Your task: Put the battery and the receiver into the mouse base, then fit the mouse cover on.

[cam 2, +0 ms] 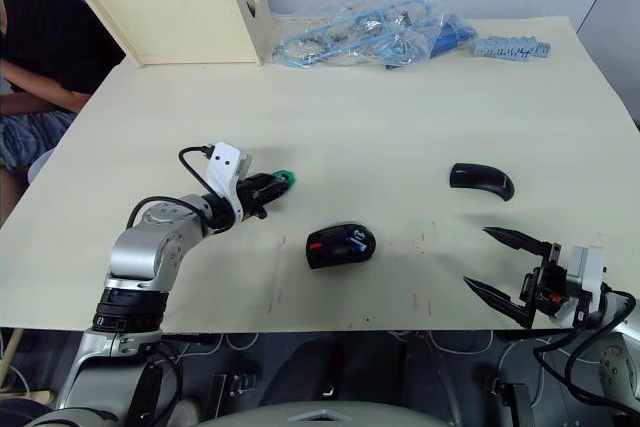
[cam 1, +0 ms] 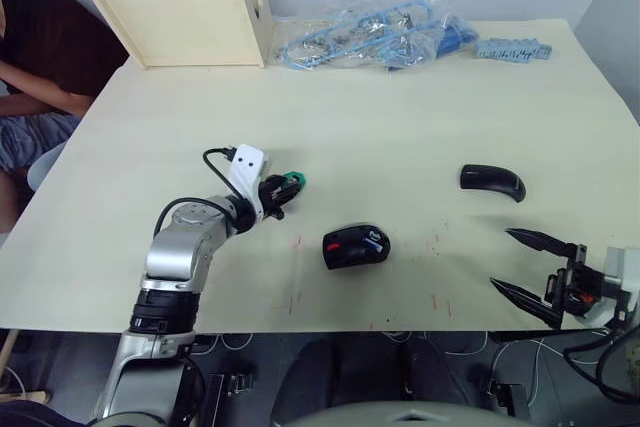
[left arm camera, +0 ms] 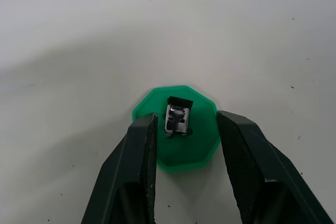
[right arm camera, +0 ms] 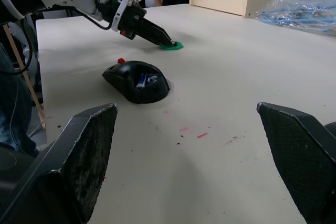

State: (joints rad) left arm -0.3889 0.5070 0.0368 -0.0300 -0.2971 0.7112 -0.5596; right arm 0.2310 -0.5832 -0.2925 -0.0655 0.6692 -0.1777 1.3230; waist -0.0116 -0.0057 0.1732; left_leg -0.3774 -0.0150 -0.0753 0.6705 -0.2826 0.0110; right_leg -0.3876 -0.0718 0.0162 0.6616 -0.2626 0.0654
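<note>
The black mouse base [cam 1: 356, 245] with its red patch lies at the table's front middle. A blue-and-silver battery [right arm camera: 140, 80] sits in its top. The glossy black mouse cover [cam 1: 492, 181] rests to the right of it, apart. The small black-and-silver receiver [left arm camera: 177, 119] stands upright in a green disc [left arm camera: 195, 150] to the left of the base. My left gripper [left arm camera: 185, 124] is open, one finger on each side of the receiver, neither visibly touching it. At the front right edge my right gripper [cam 1: 528, 267] is wide open and holds nothing.
A wooden box [cam 1: 190, 17] stands at the back left. Clear bags of blue cables [cam 1: 380, 37] and a blue strip [cam 1: 513, 50] lie along the back edge. A person [cam 1: 40, 57] sits at the table's left side.
</note>
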